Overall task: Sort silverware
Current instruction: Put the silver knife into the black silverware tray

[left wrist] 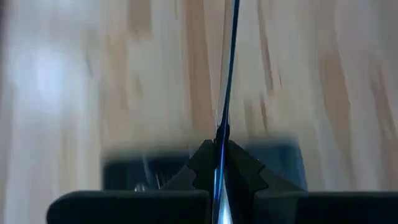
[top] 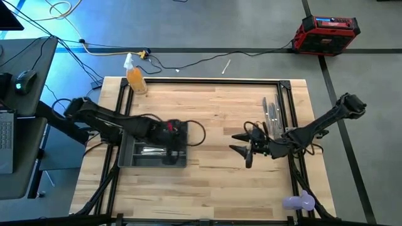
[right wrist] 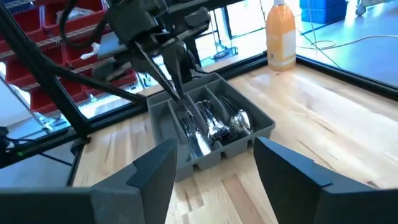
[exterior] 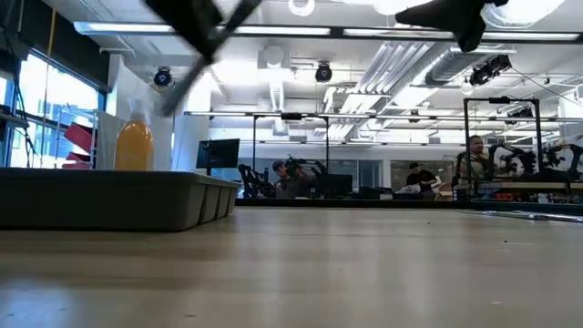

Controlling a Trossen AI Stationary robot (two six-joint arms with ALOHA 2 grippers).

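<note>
My left gripper (top: pixel 173 135) hangs over the dark grey tray (top: pixel 125 158), shut on one thin piece of silverware (left wrist: pixel 229 68). The right wrist view shows this piece (right wrist: pixel 158 71) slanting down above the tray (right wrist: pixel 264 132), where more silverware (right wrist: pixel 217 127) lies in the compartments. Further pieces of silverware (top: pixel 273 113) lie on the table's right side by the frame rail. My right gripper (top: pixel 248 147) is raised right of the table's middle, open, its fingers (right wrist: pixel 155 171) wide apart with nothing between them, facing the tray. My left gripper pinches the thin piece between its two fingers at one end (left wrist: pixel 219 135). The piece runs on ahead of the fingertips, along their line and seen edge-on. It slants downward (exterior: pixel 187 77) and hangs clear above the tray.
An orange bottle (top: pixel 135 78) stands at the table's far left corner. Black frame rails (top: pixel 207 80) run along the table's edges. A purple object (top: pixel 299 202) lies at the near right corner. Bare wood lies between the tray and my right gripper.
</note>
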